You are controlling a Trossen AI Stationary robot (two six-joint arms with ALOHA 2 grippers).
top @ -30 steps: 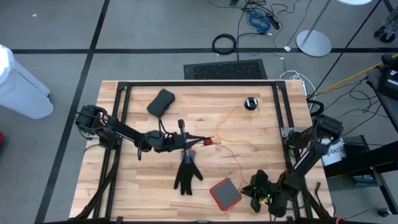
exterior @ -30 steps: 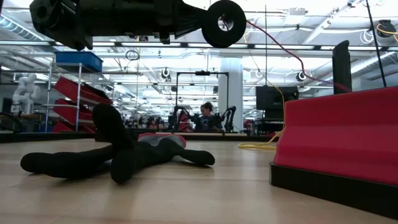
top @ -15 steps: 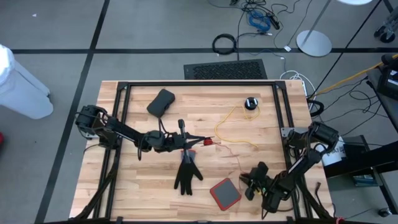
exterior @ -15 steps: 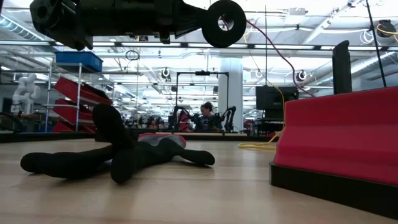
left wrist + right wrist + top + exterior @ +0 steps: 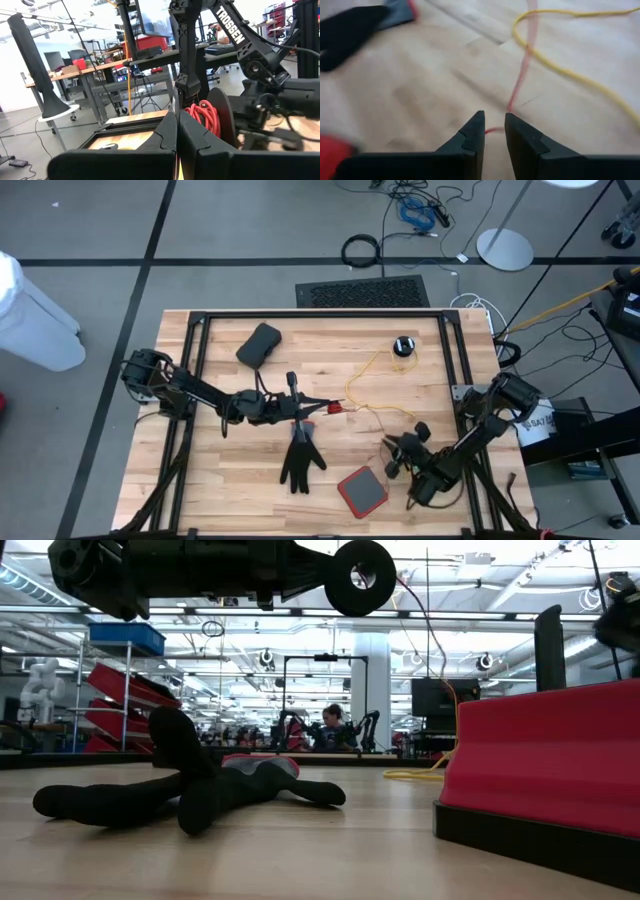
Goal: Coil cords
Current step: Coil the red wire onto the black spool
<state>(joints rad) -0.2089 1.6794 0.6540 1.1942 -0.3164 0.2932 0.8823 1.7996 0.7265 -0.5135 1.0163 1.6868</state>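
Observation:
A yellow cord lies in a loose loop on the table, running from its black puck; it also shows in the right wrist view. My left gripper is shut above the table's middle, with a second black puck and a small red piece at its tip. A thin red wire runs from there down to the table. My right gripper, fingers narrowly apart, hovers low over that wire; I cannot tell whether it touches it. My left gripper is shut at the black puck, which has red wire wound on it. Its own fingers hide the place of contact. The fingers lie level, pointing toward the table's right. The puck is lifted clear and the red wire hangs from it.
A black glove lies near the middle front, also in the low view. A grey-topped red box sits beside my right gripper. A dark pouch lies at the far left. A black frame borders the table.
My right gripper has gone from the table's near edge toward the far edge and a little left, past the red box toward the thin red wire. The wire hanging from the lifted puck now falls more steeply. My left gripper has kept still.

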